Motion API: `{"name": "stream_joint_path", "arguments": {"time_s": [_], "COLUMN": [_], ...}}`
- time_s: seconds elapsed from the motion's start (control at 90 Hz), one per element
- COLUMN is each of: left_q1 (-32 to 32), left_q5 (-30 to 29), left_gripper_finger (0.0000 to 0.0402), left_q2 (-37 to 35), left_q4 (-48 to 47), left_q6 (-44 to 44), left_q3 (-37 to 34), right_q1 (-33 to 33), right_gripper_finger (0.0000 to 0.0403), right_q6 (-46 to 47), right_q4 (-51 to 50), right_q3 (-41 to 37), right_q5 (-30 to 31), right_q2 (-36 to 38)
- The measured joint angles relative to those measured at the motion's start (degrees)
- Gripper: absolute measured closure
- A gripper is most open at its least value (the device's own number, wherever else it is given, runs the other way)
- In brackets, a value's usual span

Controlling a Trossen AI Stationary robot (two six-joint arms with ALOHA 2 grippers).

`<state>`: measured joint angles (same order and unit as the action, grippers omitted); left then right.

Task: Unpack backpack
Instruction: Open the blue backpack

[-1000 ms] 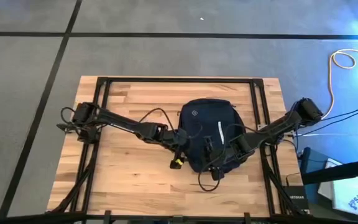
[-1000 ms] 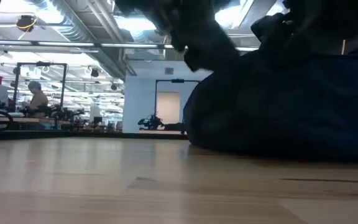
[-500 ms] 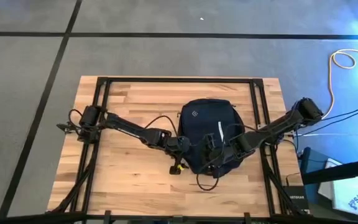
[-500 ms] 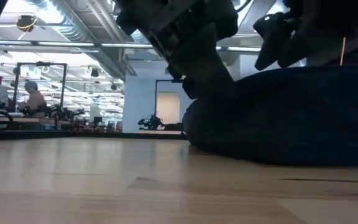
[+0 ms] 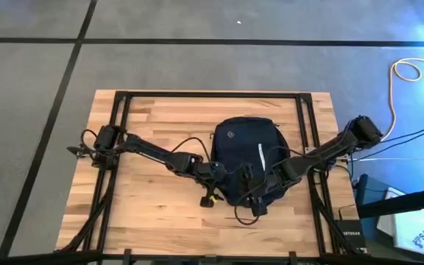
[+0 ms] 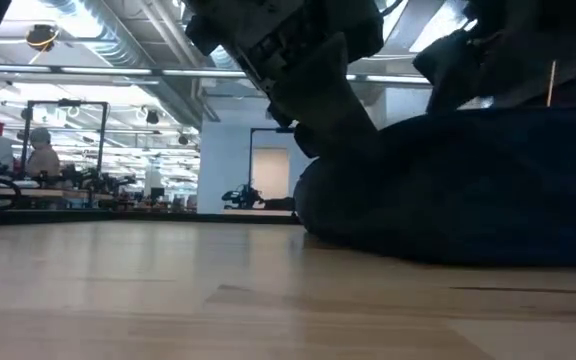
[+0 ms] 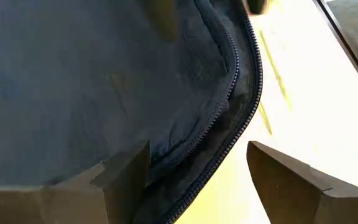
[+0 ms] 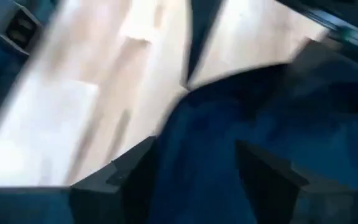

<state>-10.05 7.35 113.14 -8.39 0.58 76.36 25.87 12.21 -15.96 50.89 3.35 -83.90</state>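
Navy fabric backpack [image 5: 245, 158] flat at mid-table, zipper [image 7: 229, 106] open. Left gripper [image 7: 194, 177] spread over zipper seam; right gripper [image 8: 188, 168] spread above near edge. Risk: pinching loose cloth instead of pull, dragging whole bag.

Right wrist view badly blurred; backpack [image 8: 247, 118] perhaps under pincer
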Motion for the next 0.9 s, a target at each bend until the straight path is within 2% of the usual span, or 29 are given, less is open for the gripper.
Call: {"name": "stream_joint_path", "arguments": {"time_s": [0.511,0.9], "left_q1": [0.03,0.03], "left_q5": [-0.11,-0.63], "left_gripper_finger": [0.0147,0.0147], "left_q2": [0.00,0.00], "left_q4": [-1.55,-1.45], "left_q6": [-0.31,-0.63], "left_q3": [0.00,0.00], "right_q1": [-0.02,-0.02], "right_gripper_finger": [0.0205,0.0205], "right_q6": [-0.83,-2.57], "right_q4": [-0.66,-0.86], "right_q3": [0.00,0.00], "right_q5": [1.40,1.60], "right_q2": [-4.37,-4.19]}}
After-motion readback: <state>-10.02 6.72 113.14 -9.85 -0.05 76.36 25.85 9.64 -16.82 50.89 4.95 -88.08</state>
